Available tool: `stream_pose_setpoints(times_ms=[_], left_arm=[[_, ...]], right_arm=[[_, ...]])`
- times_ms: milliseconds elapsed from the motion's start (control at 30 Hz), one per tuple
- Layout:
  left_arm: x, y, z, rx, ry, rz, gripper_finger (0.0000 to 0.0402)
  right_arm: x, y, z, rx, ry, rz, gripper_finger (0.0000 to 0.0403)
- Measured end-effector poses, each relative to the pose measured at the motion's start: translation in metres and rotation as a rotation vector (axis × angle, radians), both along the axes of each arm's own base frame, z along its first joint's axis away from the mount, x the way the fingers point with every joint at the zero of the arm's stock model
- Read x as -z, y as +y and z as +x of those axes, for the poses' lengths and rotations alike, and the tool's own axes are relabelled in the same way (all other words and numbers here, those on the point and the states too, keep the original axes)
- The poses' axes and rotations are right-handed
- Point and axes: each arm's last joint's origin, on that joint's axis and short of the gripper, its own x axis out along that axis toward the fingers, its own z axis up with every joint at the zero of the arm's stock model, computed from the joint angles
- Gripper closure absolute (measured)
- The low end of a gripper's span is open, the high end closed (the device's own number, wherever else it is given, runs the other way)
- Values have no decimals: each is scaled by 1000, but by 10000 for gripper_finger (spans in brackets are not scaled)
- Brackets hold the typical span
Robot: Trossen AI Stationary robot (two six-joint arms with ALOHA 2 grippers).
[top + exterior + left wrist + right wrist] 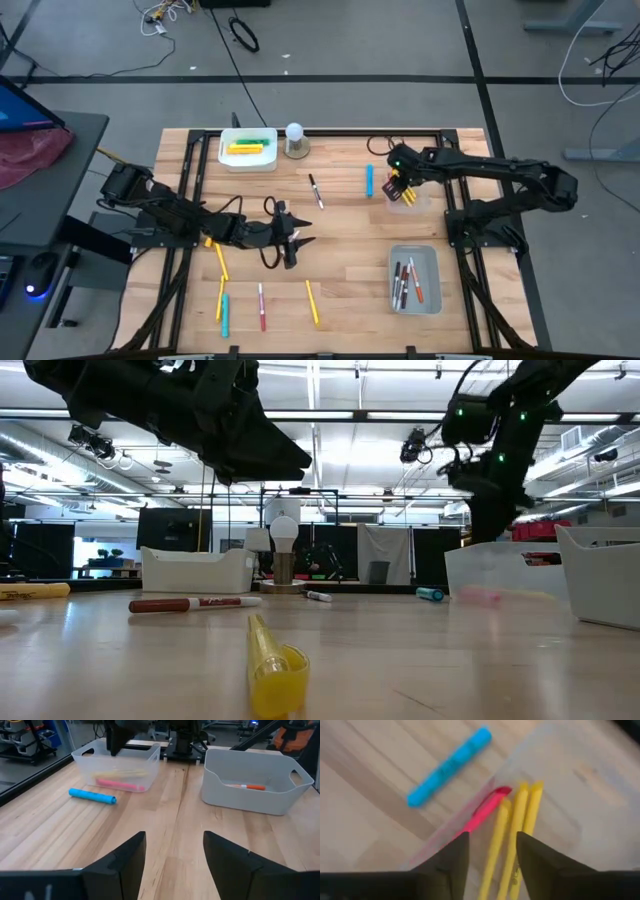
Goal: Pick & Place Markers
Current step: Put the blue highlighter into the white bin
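Dark and parted, the two fingers of my right gripper (489,865) hang empty just above the clear plastic bin (408,203) on the right side of the wooden table (340,225); between them I see three yellow markers (515,840) and one pink marker (482,812) lying on the bin's floor. A sky-blue marker (451,765) lies on the boards just beside the bin's wall, near my fingers. My worry is the lift-out: if I swing sideways before rising, a fingertip could catch the thin wall and drag or tip the light bin, spilling what is sorted. Reaching for the blue one from here, I could nudge it and set it rolling. My left gripper (291,238) waits mid-table, fingers apart and empty, with more markers scattered on the near boards, a grey tray (414,303) holding several, and a white bin (248,160) at the far edge.
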Motion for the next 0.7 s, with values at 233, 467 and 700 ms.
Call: stream_pose_setpoints(times_ms=[233,467,700], left_arm=[[0,0,0,0,0,0,197],[0,2,1,-10,-1,-4,197],[0,6,1,-27,-6,-23,197]], right_arm=[[-46,7,13,-6,-152,-52,212],[-36,22,53,-166,-248,-8,236],[5,15,90,-229,-74,97,272]])
